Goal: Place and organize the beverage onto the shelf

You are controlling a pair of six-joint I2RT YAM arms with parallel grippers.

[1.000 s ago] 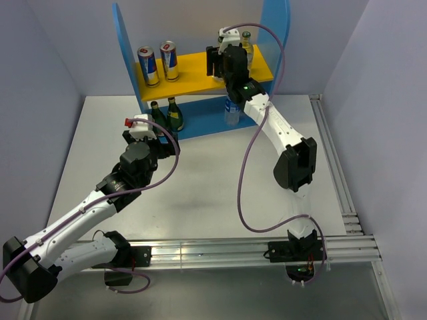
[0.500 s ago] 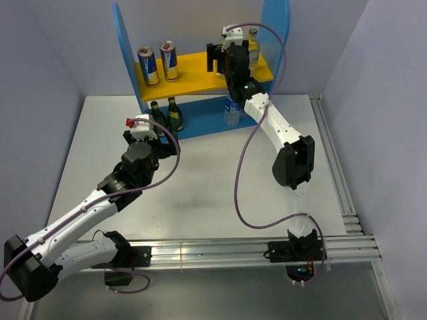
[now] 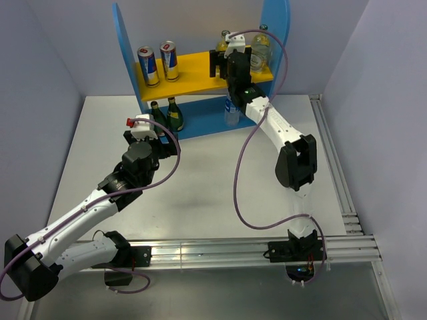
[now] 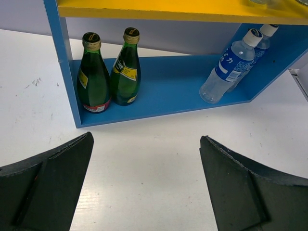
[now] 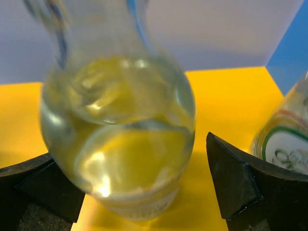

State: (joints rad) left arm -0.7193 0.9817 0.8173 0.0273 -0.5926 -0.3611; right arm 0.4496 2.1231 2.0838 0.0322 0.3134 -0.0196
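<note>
Right claw (image 5: 137, 178) spread wide at the right end of the shelf's (image 3: 200, 67) yellow upper board, with a pale-green bottle (image 5: 120, 134) standing between its fingers unpinched and a second pale-green bottle (image 5: 284, 139) just beside it. Two cans (image 3: 148, 65) at that board's left end, water bottles (image 4: 231, 67) at the bottom board's right end. Left claw (image 4: 147, 178) spread, empty, over the tabletop (image 3: 200, 187).
</note>
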